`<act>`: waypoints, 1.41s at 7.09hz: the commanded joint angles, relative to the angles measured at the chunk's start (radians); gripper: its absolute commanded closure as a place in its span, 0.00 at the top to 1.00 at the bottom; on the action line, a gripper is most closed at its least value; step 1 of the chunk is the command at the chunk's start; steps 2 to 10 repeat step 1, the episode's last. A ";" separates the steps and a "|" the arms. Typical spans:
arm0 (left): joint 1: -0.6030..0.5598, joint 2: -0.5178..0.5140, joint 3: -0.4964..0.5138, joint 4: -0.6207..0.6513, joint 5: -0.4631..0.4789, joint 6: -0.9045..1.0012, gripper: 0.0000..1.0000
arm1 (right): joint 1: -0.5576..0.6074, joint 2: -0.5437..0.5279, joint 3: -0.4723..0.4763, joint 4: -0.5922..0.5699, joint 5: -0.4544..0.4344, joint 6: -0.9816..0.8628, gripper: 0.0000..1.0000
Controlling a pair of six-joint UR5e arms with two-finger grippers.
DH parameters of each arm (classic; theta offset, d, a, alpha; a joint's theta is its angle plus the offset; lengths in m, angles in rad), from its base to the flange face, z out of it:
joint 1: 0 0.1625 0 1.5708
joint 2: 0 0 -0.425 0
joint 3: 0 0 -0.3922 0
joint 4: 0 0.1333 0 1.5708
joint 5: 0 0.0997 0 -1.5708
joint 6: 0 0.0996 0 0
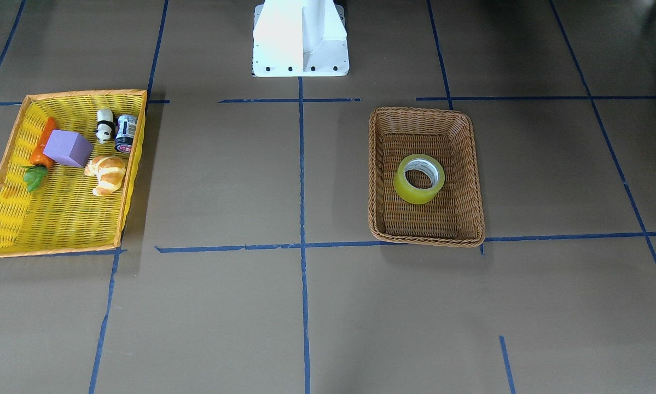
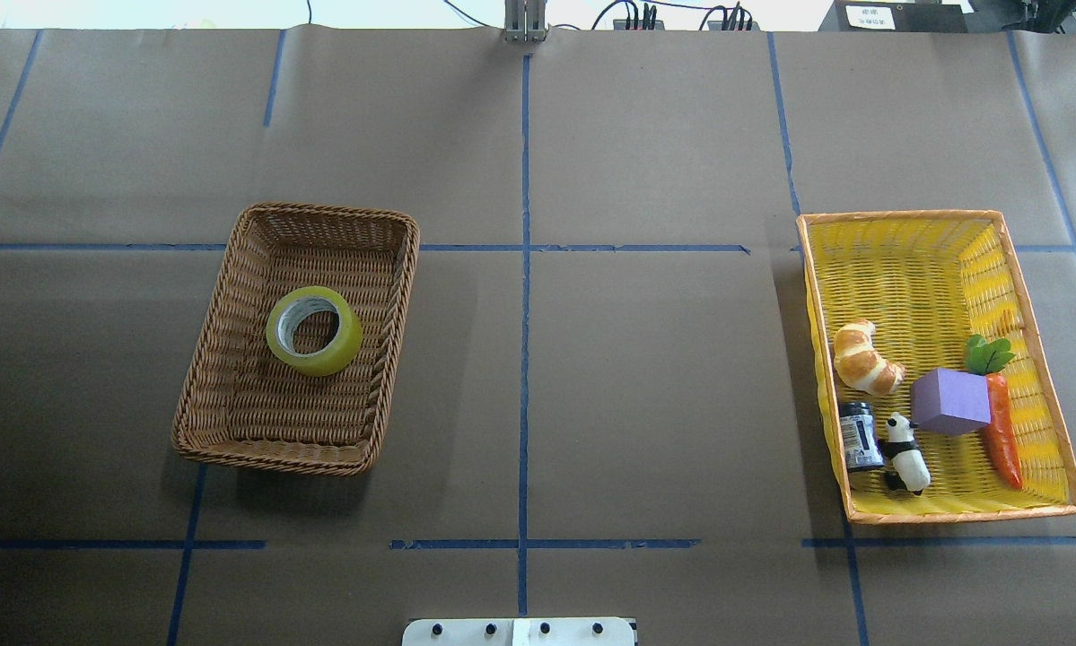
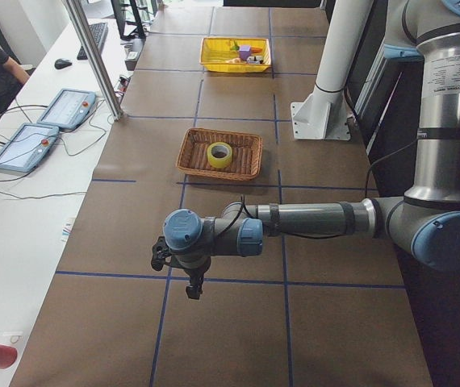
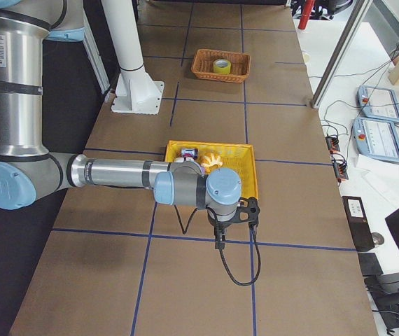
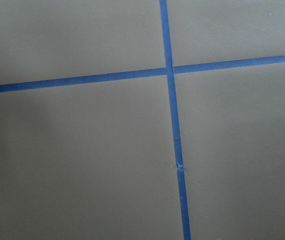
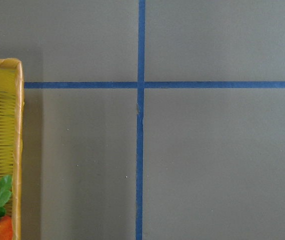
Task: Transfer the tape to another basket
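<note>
The yellow translucent tape [image 2: 314, 330] lies flat in the middle of the brown wicker basket [image 2: 222, 357] on the robot's left side; both also show in the front-facing view, the tape [image 1: 419, 178] and the basket [image 1: 378, 164]. My left gripper [image 3: 193, 288] shows only in the exterior left view, hanging over bare table well away from the basket. My right gripper [image 4: 218, 241] shows only in the exterior right view, just past the yellow tray. Both are open.
A bright yellow woven tray [image 2: 905, 242] on the robot's right holds a croissant [image 2: 863, 357], a purple cube [image 2: 950, 400], a carrot [image 2: 1002, 435], a panda figure [image 2: 905, 451] and a small can [image 2: 859, 435]. Blue tape lines grid the brown table.
</note>
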 commanded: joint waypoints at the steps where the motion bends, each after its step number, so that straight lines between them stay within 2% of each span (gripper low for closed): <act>1: 0.000 0.000 -0.001 -0.001 0.000 0.000 1.00 | 0.000 0.000 0.000 0.002 0.000 0.000 1.00; 10: 0.000 0.000 -0.001 -0.001 0.000 0.000 1.00 | 0.000 0.000 0.000 0.002 0.000 0.000 1.00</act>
